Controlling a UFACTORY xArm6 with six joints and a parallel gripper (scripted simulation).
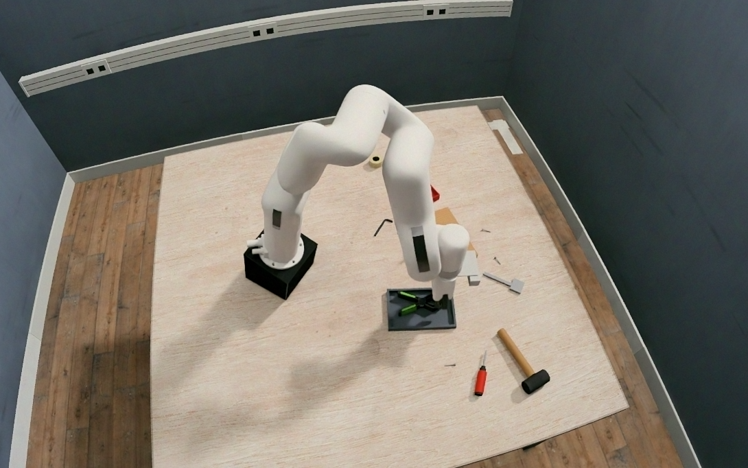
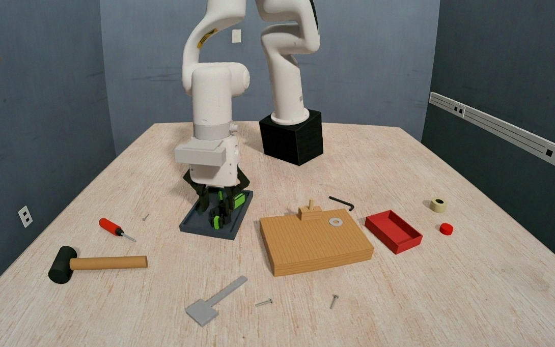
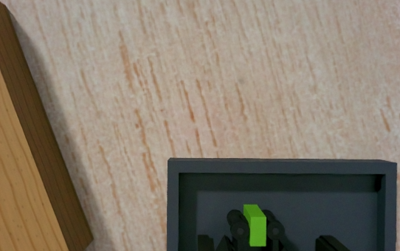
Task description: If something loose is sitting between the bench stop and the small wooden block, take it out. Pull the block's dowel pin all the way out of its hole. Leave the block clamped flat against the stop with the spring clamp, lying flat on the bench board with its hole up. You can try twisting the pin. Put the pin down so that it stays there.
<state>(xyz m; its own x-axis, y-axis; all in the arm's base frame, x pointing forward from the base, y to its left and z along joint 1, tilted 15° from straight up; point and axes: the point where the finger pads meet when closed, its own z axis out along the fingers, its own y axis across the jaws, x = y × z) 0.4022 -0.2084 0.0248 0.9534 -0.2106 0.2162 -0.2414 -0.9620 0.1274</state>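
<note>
My gripper (image 2: 216, 205) is open and lowered into the dark grey tray (image 2: 217, 221), its fingers standing on either side of the black spring clamp with green handles (image 2: 223, 211). The clamp lies in the tray and also shows in the wrist view (image 3: 254, 226) and the overhead view (image 1: 414, 302). The wooden bench board (image 2: 314, 242) lies to the right of the tray. The small wooden block (image 2: 309, 213) sits at the board's far edge with the dowel pin (image 2: 311, 203) standing up in it. A metal washer (image 2: 335, 220) lies flat on the board just right of the block. I cannot make out the bench stop.
A hammer (image 2: 95, 263) and a red screwdriver (image 2: 112, 228) lie left of the tray. A grey flat tool (image 2: 215, 300) and two loose screws (image 2: 264, 302) lie in front. A red tray (image 2: 392, 231), a hex key (image 2: 341, 201), a tape roll (image 2: 438, 204) and a red cap (image 2: 446, 228) lie to the right.
</note>
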